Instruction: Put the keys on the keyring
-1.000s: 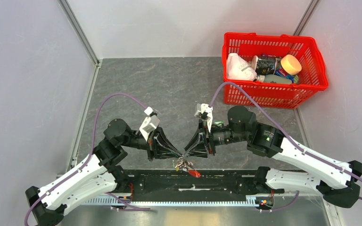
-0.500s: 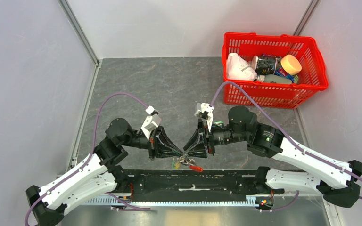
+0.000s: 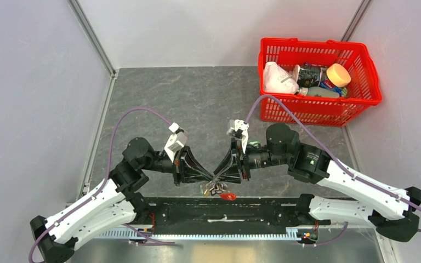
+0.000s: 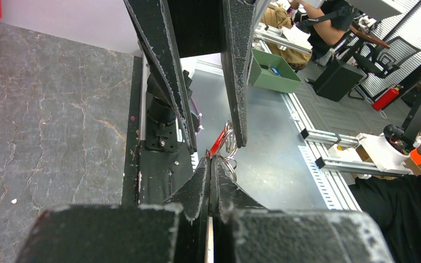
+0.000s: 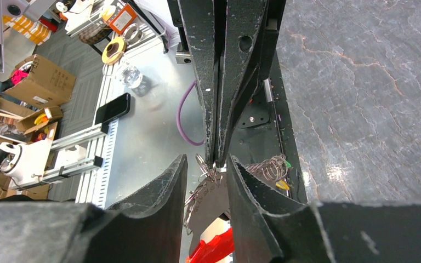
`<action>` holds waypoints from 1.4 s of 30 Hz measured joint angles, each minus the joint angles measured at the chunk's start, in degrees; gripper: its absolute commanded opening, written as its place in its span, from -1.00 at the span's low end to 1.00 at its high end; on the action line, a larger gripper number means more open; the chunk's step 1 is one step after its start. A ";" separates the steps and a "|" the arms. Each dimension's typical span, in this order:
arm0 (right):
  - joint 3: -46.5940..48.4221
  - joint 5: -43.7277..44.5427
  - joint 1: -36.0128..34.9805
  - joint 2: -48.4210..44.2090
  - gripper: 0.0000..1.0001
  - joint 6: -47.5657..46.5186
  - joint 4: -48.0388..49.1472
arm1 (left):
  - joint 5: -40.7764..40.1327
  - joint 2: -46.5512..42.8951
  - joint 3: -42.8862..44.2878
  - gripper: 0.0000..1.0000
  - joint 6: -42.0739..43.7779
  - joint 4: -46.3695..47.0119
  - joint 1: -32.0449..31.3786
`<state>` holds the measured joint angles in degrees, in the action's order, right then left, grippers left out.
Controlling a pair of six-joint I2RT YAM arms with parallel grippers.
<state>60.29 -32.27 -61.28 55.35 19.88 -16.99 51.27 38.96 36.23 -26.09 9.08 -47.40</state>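
Meeting tip to tip, the left gripper [image 4: 210, 162] is pinching tight on the keyring [image 4: 217, 143] while the right gripper [image 5: 207, 160] is standing part open around the dangling keys [image 5: 202, 190].

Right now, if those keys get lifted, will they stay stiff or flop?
Probably floppy: the keys dangle loosely below the meeting jaws. Likely dense for their size, being metal. The keyring lets its red part dangle loosely, so probably not stiff.

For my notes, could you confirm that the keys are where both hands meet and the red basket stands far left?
Not quite: the top external view shows the red basket standing far right; the keys are indeed where the left hand and right hand meet.
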 measured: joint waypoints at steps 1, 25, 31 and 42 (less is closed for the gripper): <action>0.00 0.04 0.00 -0.09 -0.24 0.00 -0.17 | -0.02 0.00 0.00 -0.96 0.02 0.00 0.00; -1.16 1.03 0.00 -0.98 -0.55 -0.24 -0.79 | -0.15 -0.02 0.00 -0.95 0.02 0.00 0.00; -1.79 0.96 0.00 -0.83 -0.62 -0.22 -0.63 | -0.20 -0.24 0.00 -0.96 0.02 -0.04 0.00; -1.88 -0.22 -0.02 -0.66 -1.00 0.00 0.33 | -0.20 -0.66 0.00 -0.96 0.02 -0.04 0.00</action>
<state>58.41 -32.49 -61.30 54.70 19.88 -16.67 51.07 38.30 36.23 -26.06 9.04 -47.40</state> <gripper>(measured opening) 0.007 0.029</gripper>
